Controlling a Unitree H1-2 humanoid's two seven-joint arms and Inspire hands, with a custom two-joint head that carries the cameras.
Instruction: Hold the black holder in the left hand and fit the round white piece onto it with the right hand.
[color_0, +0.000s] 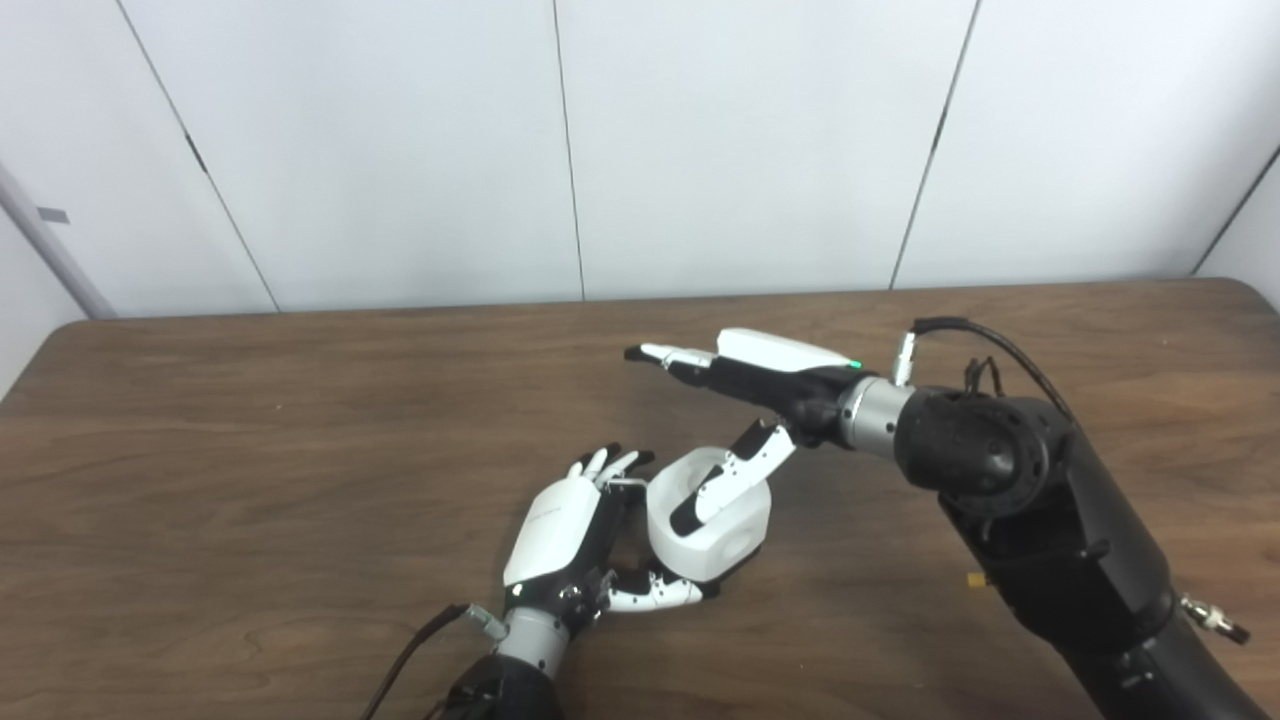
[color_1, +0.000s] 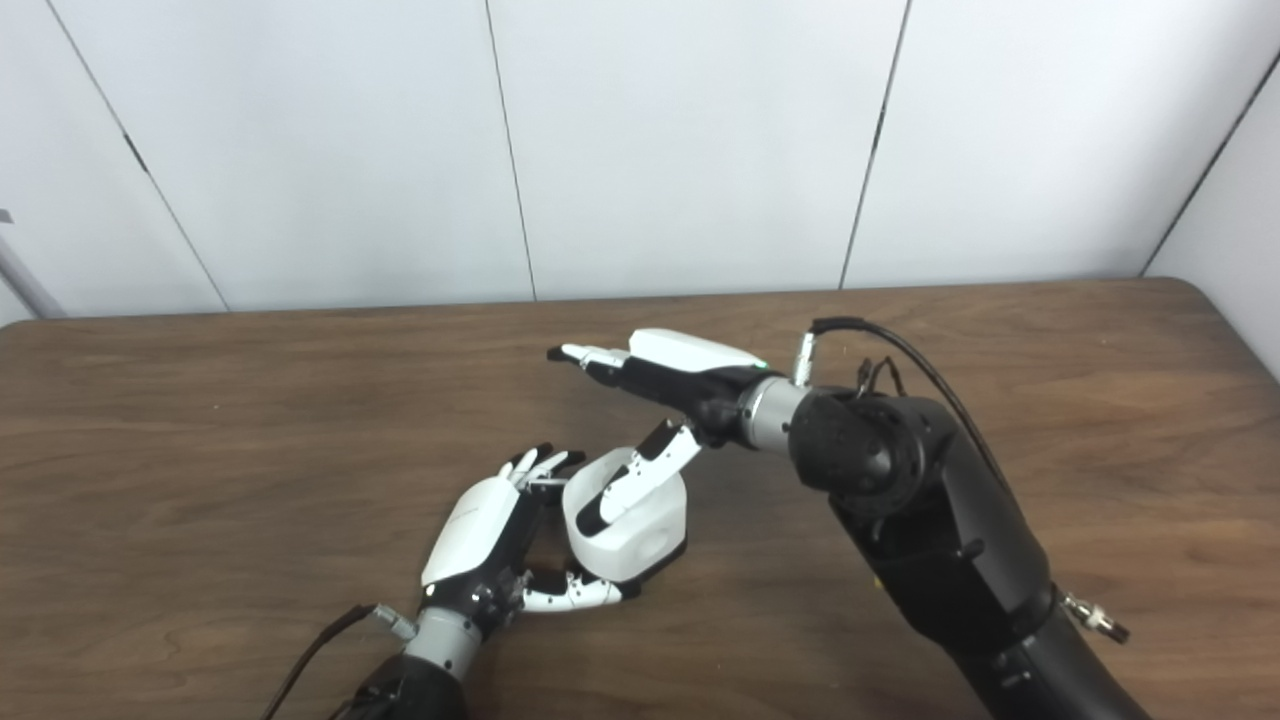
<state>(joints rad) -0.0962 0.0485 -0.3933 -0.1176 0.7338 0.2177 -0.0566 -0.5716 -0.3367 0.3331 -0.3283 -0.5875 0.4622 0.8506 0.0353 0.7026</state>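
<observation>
Resting near the middle of one brown wooden table (color_0: 250, 450), toward the near edge, is one round white piece (color_0: 712, 520), a closed-topped block with a dark base just visible beneath it. One left hand (color_0: 570, 540) sits just left of the piece, its thumb reaching under the near side and its fingers (color_0: 610, 462) curled by the left wall; whether it truly clamps the piece cannot be told. One right hand (color_0: 760, 375) hovers over the far right side, fingers stretched out flat and together, pointing left, holding nothing, its thumb (color_0: 730, 480) reaching over the block's top. Bare tabletop runs wide to the left, far and right edges. White wall panels (color_0: 740, 140) stand behind.
</observation>
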